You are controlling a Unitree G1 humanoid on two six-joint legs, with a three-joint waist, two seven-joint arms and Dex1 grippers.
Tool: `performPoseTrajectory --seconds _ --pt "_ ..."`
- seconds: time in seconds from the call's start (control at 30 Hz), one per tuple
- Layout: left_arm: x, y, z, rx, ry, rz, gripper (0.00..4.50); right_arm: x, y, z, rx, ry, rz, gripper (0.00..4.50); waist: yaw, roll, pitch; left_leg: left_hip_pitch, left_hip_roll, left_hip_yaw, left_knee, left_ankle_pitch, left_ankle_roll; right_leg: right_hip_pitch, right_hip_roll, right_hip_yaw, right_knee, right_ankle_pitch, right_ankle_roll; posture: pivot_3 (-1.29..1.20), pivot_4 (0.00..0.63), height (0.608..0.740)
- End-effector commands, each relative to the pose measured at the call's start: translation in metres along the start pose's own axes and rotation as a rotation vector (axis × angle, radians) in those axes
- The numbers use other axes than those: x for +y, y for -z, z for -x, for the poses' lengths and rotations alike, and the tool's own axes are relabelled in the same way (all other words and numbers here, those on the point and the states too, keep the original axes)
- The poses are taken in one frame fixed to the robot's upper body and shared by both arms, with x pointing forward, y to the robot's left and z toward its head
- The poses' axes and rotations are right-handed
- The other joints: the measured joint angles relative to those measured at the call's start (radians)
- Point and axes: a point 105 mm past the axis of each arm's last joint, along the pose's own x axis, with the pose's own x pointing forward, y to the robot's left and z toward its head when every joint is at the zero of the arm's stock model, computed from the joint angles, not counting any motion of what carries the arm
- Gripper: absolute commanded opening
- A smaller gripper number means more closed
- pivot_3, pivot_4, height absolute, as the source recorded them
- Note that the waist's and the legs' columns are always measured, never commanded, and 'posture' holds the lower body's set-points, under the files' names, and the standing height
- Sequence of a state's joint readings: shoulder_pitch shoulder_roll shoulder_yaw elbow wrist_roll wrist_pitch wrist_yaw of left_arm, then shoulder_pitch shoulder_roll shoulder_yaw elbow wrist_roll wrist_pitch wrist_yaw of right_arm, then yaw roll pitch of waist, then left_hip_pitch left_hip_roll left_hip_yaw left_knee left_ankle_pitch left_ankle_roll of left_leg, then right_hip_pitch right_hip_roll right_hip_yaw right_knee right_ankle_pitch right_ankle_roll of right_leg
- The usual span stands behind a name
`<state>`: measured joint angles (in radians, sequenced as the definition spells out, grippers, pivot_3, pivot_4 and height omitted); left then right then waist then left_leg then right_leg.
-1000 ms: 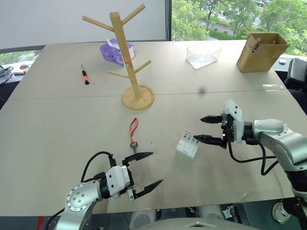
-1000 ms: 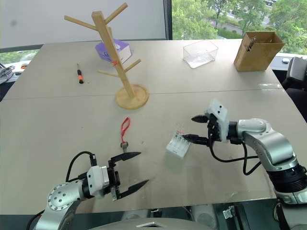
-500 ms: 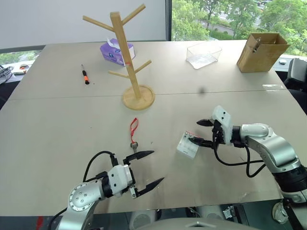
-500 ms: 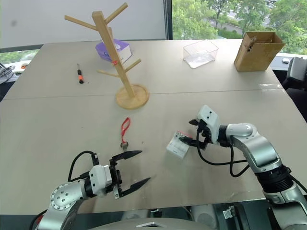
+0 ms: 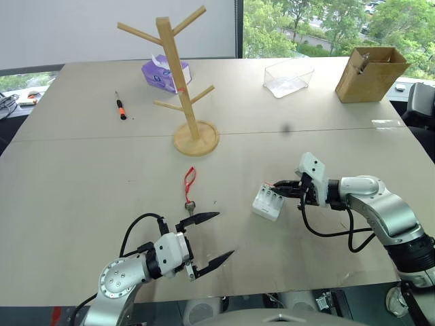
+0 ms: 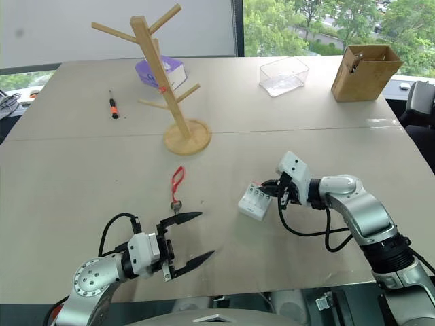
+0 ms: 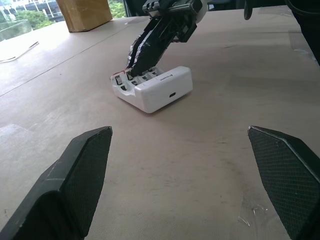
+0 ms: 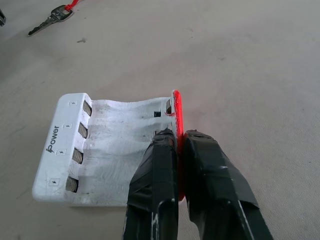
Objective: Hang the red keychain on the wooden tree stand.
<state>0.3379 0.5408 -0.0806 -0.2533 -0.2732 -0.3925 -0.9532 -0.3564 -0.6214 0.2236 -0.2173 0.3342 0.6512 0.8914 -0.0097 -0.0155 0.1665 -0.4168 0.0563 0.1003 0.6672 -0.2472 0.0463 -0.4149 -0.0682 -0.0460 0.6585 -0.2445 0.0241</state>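
The red keychain [image 5: 189, 180] lies flat on the table, its dark key [image 8: 52, 19] at the near end. Behind it the wooden tree stand [image 5: 178, 75] stands upright on its round base [image 5: 196, 140]. My left gripper [image 5: 224, 235] hovers open near the table's front edge, just short of the key, with nothing between its fingers [image 7: 85, 165]. To the right of the keychain, my right gripper [image 8: 176, 136] is shut on the red-edged rim of a white battery charger [image 5: 267, 202] resting on the table.
A black screwdriver with an orange band [image 5: 120, 107] lies at the far left. A purple tissue pack [image 5: 160, 73] sits behind the stand. A clear plastic box [image 5: 288, 77] and a brown cardboard box [image 5: 370, 73] stand at the far right.
My right gripper dropped toward the white charger and closed on its red-edged rim. The left gripper and the keychain stayed where they were.
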Motion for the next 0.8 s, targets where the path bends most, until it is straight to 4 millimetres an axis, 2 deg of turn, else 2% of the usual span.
performPoseTrajectory --seconds 0.03,0.17,0.33,0.43,0.57,0.6,0.67,0.8 --pt "0.0 -0.003 0.0 -0.012 -0.004 -0.021 4.5 0.002 0.0 0.003 0.001 -0.006 0.007 0.04 0.0 0.0 0.0 0.0 0.0 0.0 0.0 0.0 0.0 0.0 0.0 0.0 0.0 0.0 0.0 0.0 0.15 0.74" --pt "0.001 -0.003 0.001 -0.01 -0.009 -0.022 4.5 0.003 -0.004 0.005 -0.018 -0.009 0.006 0.04 0.0 0.0 0.0 0.0 0.0 0.0 0.0 0.0 0.0 0.0 0.0 0.0 0.0 0.0 0.0 0.0 0.15 0.74" --pt "0.005 -0.004 -0.001 -0.015 -0.037 -0.021 4.5 -0.007 -0.024 0.011 -0.124 0.024 -0.032 0.04 0.0 0.0 0.0 0.0 0.0 0.0 0.0 0.0 0.0 0.0 0.0 0.0 0.0 0.0 0.0 0.0 0.15 0.74" --pt "0.009 -0.007 -0.005 -0.028 -0.084 -0.015 4.5 -0.05 -0.05 0.026 -0.255 0.211 -0.112 0.04 -0.003 0.001 0.0 0.0 0.0 0.0 0.0 0.0 0.0 0.0 0.0 0.001 0.0 0.0 0.0 0.0 0.15 0.74" --pt "0.024 -0.022 -0.015 -0.076 -0.151 0.002 4.5 -0.113 -0.06 0.047 -0.33 0.513 -0.211 0.04 0.001 0.0 0.0 0.0 0.0 0.0 0.001 0.0 0.0 0.0 0.001 0.001 0.001 0.001 0.002 0.0 0.15 0.74" --pt "0.029 -0.026 -0.018 -0.089 -0.167 0.006 4.5 -0.128 -0.059 0.054 -0.339 0.58 -0.251 0.04 0.002 0.0 0.0 0.0 0.0 0.001 0.001 0.0 0.0 0.0 0.001 0.001 0.001 0.001 0.002 0.0 0.15 0.74" --pt "0.039 -0.036 -0.024 -0.12 -0.202 0.008 4.5 -0.173 -0.041 0.081 -0.327 0.82 -0.394 0.04 0.003 0.001 0.0 -0.001 0.0 0.001 0.001 0.0 0.0 0.0 0.002 0.001 0.001 0.002 0.003 0.0 0.15 0.74" --pt "0.043 -0.041 -0.027 -0.122 -0.211 0.005 4.5 -0.211 -0.015 0.117 -0.311 1.062 -0.526 0.04 0.002 0.001 0.0 -0.001 -0.002 0.003 0.001 0.0 0.0 0.0 0.002 0.003 0.001 0.002 0.003 0.0 0.15 0.74"
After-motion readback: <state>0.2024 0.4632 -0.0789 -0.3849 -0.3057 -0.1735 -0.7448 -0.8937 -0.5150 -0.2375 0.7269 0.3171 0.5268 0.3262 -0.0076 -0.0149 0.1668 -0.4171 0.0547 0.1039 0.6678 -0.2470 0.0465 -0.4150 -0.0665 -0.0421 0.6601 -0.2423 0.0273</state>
